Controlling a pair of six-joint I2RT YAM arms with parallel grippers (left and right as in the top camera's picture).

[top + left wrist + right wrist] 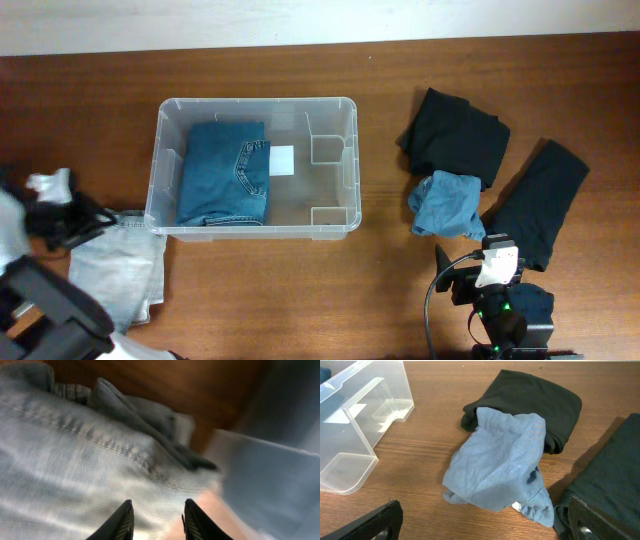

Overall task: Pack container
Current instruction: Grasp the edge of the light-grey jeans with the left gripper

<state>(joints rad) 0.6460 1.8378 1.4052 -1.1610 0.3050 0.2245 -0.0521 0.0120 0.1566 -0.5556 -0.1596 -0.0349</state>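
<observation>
Right now the large clear rectangular plastic bin [158, 170] sits on the brown wooden counter [300, 290], a little toward 9 o'clock from the middle of the overhead view. A folded pair of dark blue jeans [225, 172] lies flat in its 9 o'clock half, and a white label [282, 160] shows on the base just beside them. The 3 o'clock half of the bin is bare plastic.

At 7 o'clock from the bin, a pale grey-blue denim garment [115, 265] lies on the counter, touching the bin's near corner. My left tool [157, 521] hangs over this garment with its fingers [122, 522] apart. That view is blurred, so I cannot tell whether they touch the cloth.

At 3 o'clock from the bin, well apart from it, I see a folded black garment [455, 135]. A crumpled light blue cloth [448, 205] rests against its 6 o'clock edge. A long black garment [540, 200] lies just beside both, toward 4 o'clock.

My right tool [487, 525] is spread wide, with nothing between its fingers, facing the light blue cloth from 6 o'clock.
</observation>
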